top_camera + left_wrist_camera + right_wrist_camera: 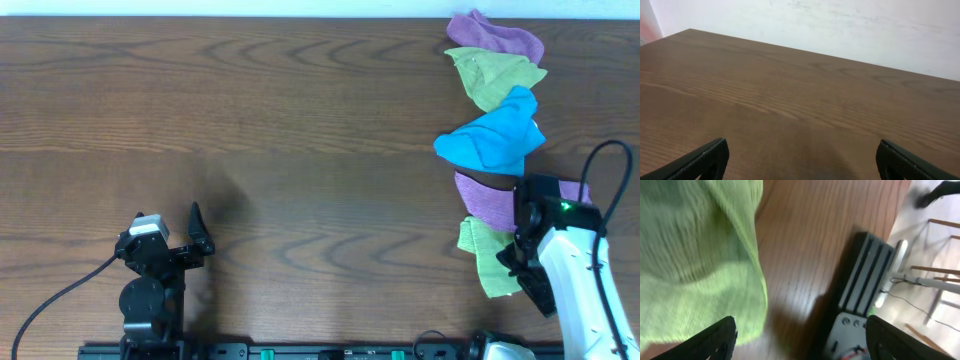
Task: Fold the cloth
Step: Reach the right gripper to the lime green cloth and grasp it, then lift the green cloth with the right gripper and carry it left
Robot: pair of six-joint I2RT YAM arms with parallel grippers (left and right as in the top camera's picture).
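Several cloths lie in a row down the table's right side: a purple one (497, 35), a green one (496, 76), a blue one (492, 138), a second purple one (486, 198) and a second green one (487, 256) nearest the front. My right gripper (524, 272) hangs over that front green cloth, open and empty; the cloth fills the left of the right wrist view (695, 260), with its edge beside the left finger. My left gripper (178, 238) is open and empty over bare wood at the front left, fingers apart in the left wrist view (800, 162).
The wooden table (250, 150) spreads left of the cloth row. A black rail with a white mount (865, 295) runs along the table's front edge close to the right gripper. A white wall (840, 25) stands behind the far edge.
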